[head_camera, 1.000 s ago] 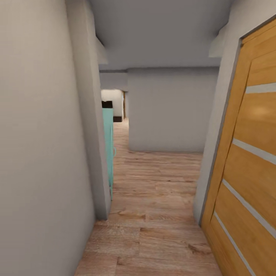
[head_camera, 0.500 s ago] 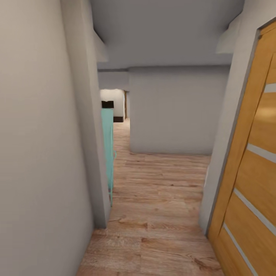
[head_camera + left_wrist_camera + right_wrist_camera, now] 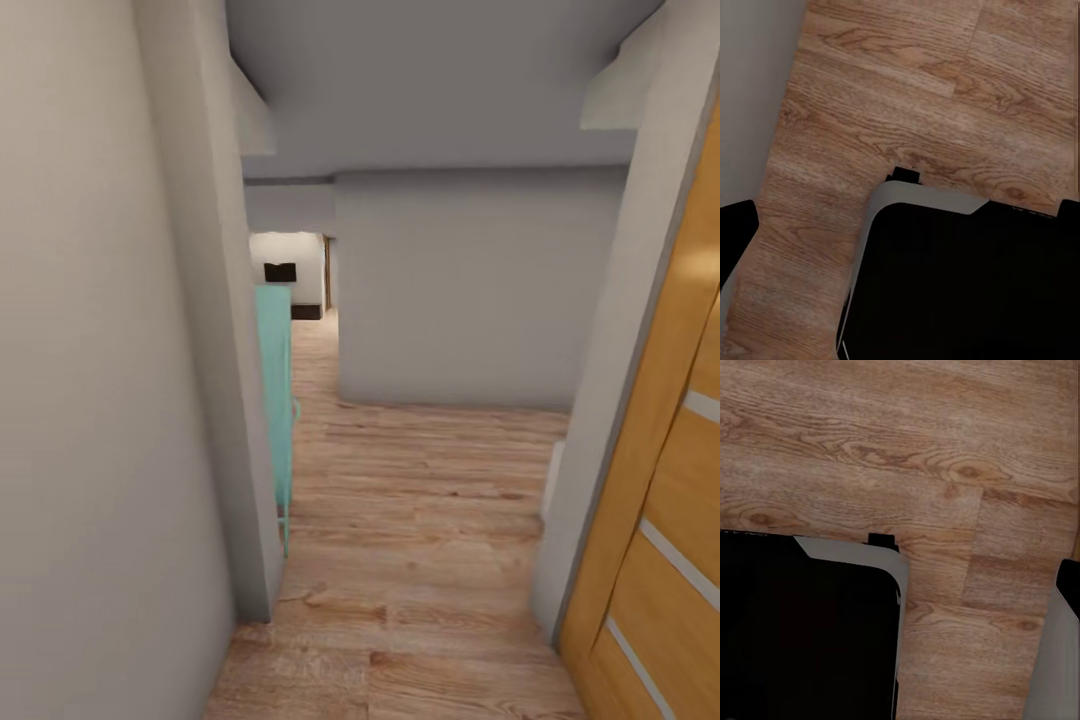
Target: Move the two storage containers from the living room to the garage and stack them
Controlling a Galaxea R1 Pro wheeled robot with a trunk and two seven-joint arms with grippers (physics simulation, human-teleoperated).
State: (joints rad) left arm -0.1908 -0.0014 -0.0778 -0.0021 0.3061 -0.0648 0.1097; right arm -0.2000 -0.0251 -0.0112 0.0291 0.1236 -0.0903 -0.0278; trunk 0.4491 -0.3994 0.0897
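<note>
The two storage containers are out of view. I face a narrow hallway with a light wood plank floor (image 3: 420, 520). In the left wrist view my left gripper (image 3: 900, 225) hangs over the planks, its dark fingertips (image 3: 735, 232) at the picture's edges, open and holding nothing. My right gripper (image 3: 900, 585) also hangs above the planks, with one finger (image 3: 1066, 630) at the picture's edge and nothing held. The robot's black, grey-rimmed base (image 3: 960, 277) lies under both wrists.
A white wall (image 3: 100, 400) runs close on the left and ends at a corner (image 3: 250, 480), with a teal cabinet (image 3: 277, 400) just behind it. An orange-wood door with glass slits (image 3: 660, 520) stands close on the right. A white wall (image 3: 460, 300) faces me; a passage (image 3: 312, 340) continues past its left side.
The whole head view has shifted: the camera has rolled forward along the hallway. The orange-wood door has slid toward the right edge and the left wall corner looks nearer.
</note>
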